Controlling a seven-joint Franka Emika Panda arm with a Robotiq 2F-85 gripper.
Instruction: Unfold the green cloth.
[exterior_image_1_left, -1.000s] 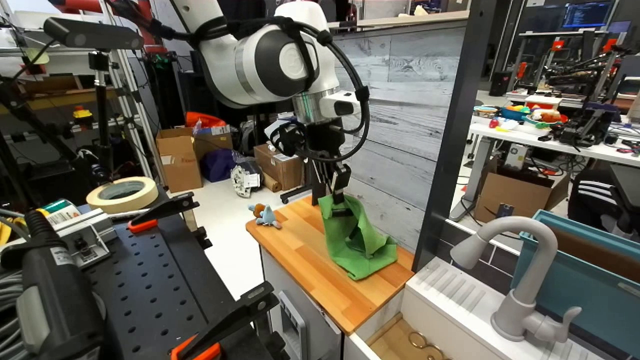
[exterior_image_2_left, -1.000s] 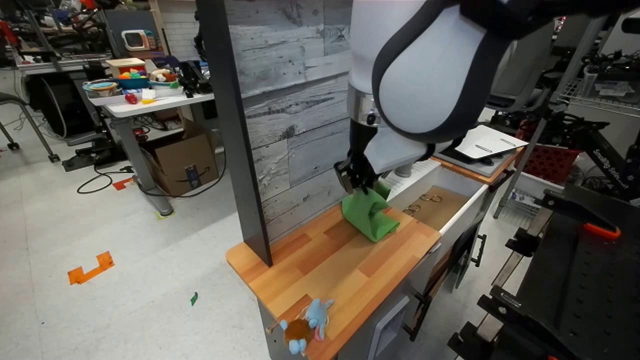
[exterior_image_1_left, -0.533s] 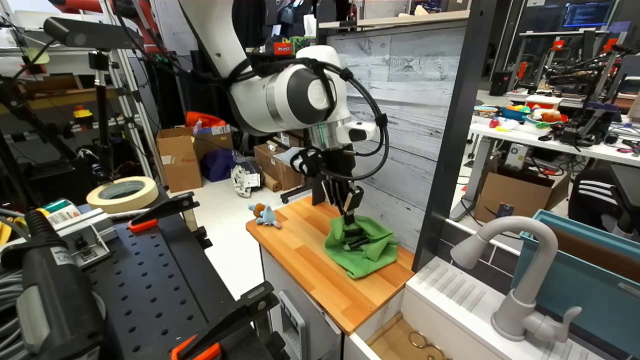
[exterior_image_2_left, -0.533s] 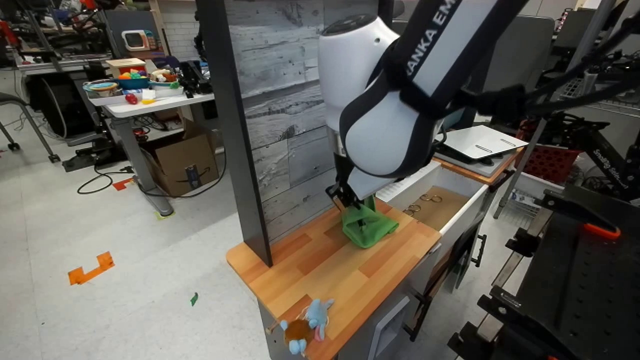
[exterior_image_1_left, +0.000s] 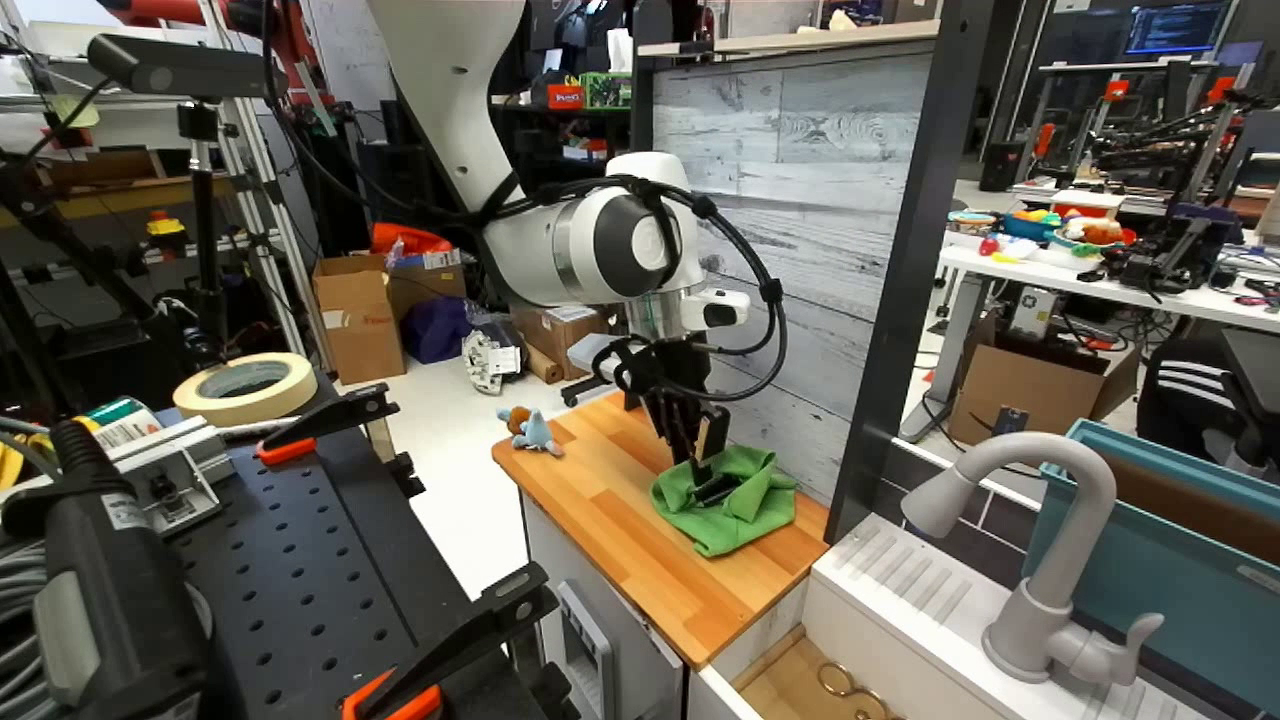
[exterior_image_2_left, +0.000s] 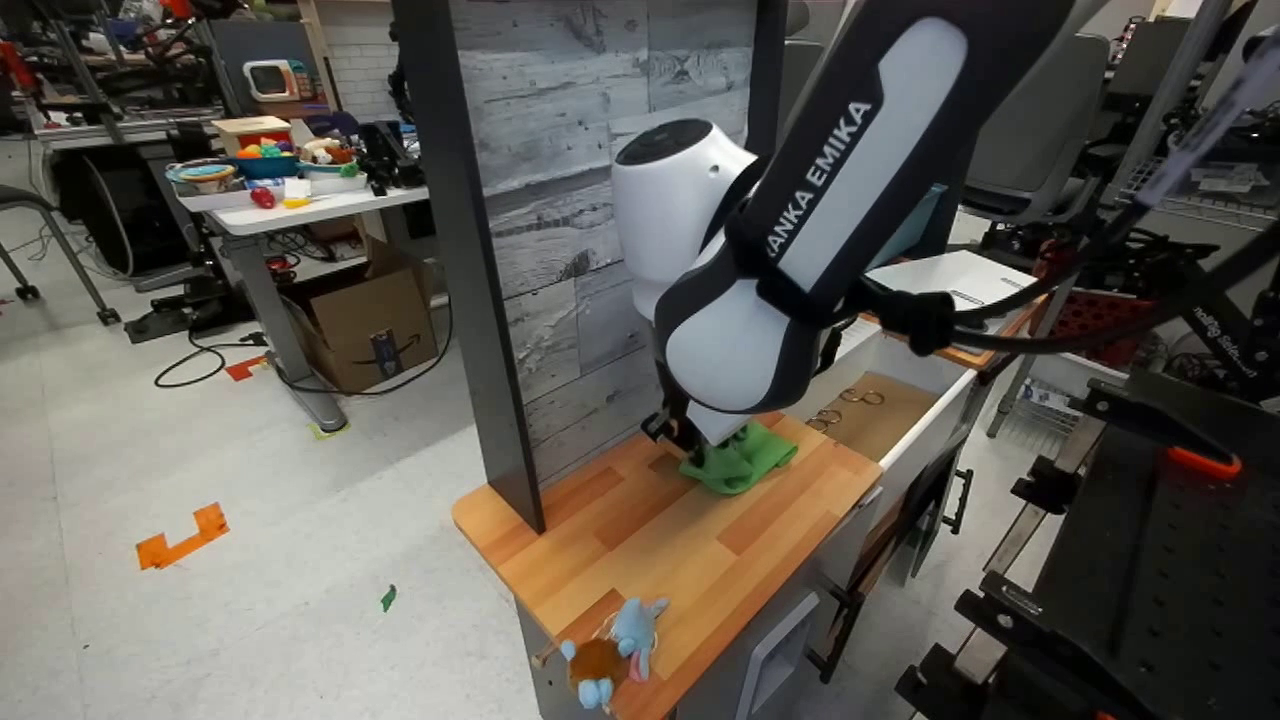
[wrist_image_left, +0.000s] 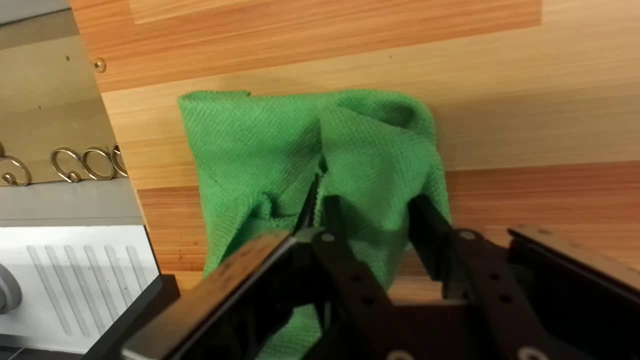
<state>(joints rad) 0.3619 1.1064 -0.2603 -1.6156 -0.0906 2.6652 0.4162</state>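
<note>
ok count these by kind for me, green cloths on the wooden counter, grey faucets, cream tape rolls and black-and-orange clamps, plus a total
Green cloth: 1
Grey faucet: 1
Cream tape roll: 1
Black-and-orange clamps: 2
Total: 5

The wooden worktop (exterior_image_2_left: 645, 535) carries the crumpled green cloth (exterior_image_1_left: 748, 508) near one short edge; blue-and-brown plush (exterior_image_2_left: 608, 658) lies by a corner of the opposite edge.
</note>
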